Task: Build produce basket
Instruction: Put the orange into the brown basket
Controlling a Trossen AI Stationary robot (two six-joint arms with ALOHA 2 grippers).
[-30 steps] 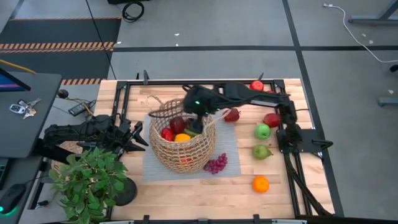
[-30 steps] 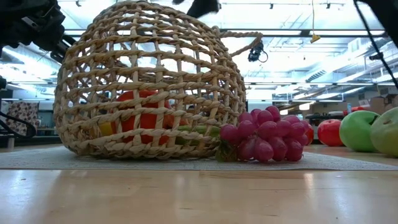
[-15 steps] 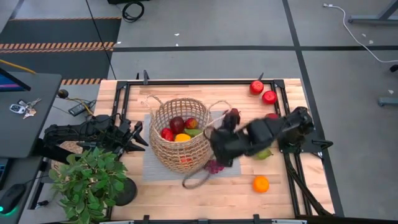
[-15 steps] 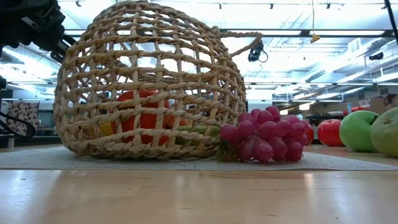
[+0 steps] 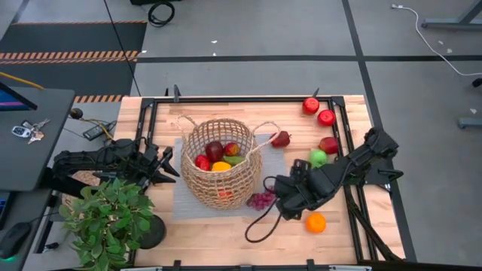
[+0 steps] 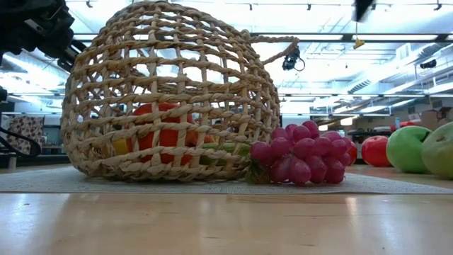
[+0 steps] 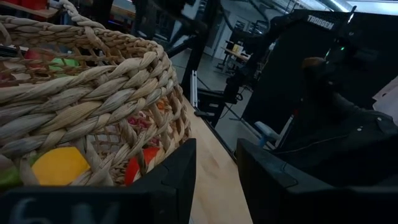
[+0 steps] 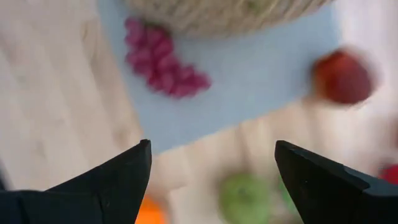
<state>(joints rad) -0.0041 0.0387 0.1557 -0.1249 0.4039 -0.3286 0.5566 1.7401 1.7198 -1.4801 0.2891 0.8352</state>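
The tan wicker basket [image 5: 220, 170] stands on a grey mat [image 5: 181, 202] and holds several produce pieces, among them a dark red one [image 5: 215, 149] and an orange one [image 5: 221, 166]. Purple grapes [image 5: 261, 200] lie on the mat against the basket's near right side. My right gripper [image 5: 283, 200] hangs open just right of the grapes [image 8: 165, 59], pointing steeply down, with nothing between its fingers. My left gripper [image 5: 164, 164] waits at the basket's left wall [image 7: 93, 93], level, its fingers a little apart around nothing.
Loose produce lies on the table's right part: an orange [image 5: 315, 222], a green apple [image 5: 318, 157], red apples [image 5: 311, 105] [image 5: 326, 117] [image 5: 328, 144] and a dark red piece [image 5: 281, 138]. A potted plant [image 5: 105, 218] stands at the near left. A black cable loop [image 5: 260, 226] hangs below the right arm.
My right gripper has swung from above the basket toward the table's near right, sinking and tipping more steeply down. It now hangs beside the grapes, still open. The basket and the produce have stayed where they were.
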